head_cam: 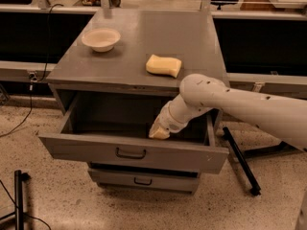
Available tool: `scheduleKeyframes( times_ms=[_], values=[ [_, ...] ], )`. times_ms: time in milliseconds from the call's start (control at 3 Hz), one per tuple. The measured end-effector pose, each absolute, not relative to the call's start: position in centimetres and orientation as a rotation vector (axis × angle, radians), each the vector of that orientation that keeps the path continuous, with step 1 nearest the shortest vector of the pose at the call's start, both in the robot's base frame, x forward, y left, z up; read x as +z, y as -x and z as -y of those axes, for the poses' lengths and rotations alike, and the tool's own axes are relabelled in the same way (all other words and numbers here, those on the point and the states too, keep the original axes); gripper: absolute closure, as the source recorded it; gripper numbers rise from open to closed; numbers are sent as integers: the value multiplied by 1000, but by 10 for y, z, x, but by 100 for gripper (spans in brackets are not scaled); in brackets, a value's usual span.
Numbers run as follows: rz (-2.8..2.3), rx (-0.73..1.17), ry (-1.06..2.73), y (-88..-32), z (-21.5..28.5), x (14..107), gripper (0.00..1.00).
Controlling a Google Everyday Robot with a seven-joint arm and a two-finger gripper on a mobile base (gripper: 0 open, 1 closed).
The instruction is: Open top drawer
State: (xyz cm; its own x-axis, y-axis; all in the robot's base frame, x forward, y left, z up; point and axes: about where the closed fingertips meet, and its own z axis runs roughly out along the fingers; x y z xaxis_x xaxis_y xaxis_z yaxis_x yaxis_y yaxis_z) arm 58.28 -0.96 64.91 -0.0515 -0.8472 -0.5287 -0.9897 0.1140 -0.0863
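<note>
The top drawer [91,150] of the grey metal cabinet is pulled well out, with its deep grey inside showing and a small dark pull handle [130,154] at the centre of its flat front. My gripper [159,132] reaches down from the right on the white arm and sits just inside the drawer, behind the front panel's upper edge and right of the handle. Its tip is partly hidden by the drawer front.
On the cabinet top stand a white bowl [101,38] at the back left and a yellow sponge [164,65] near the front right. A lower drawer [139,180] shows below. A black stand leg [241,159] lies on the floor at the right, another [19,195] at the left.
</note>
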Motion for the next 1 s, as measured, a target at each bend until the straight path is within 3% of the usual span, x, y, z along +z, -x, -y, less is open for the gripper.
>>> scheduleKeyframes(
  times_ms=[1000],
  values=[
    [-1877,624,1958,-528,-37,623,100]
  ],
)
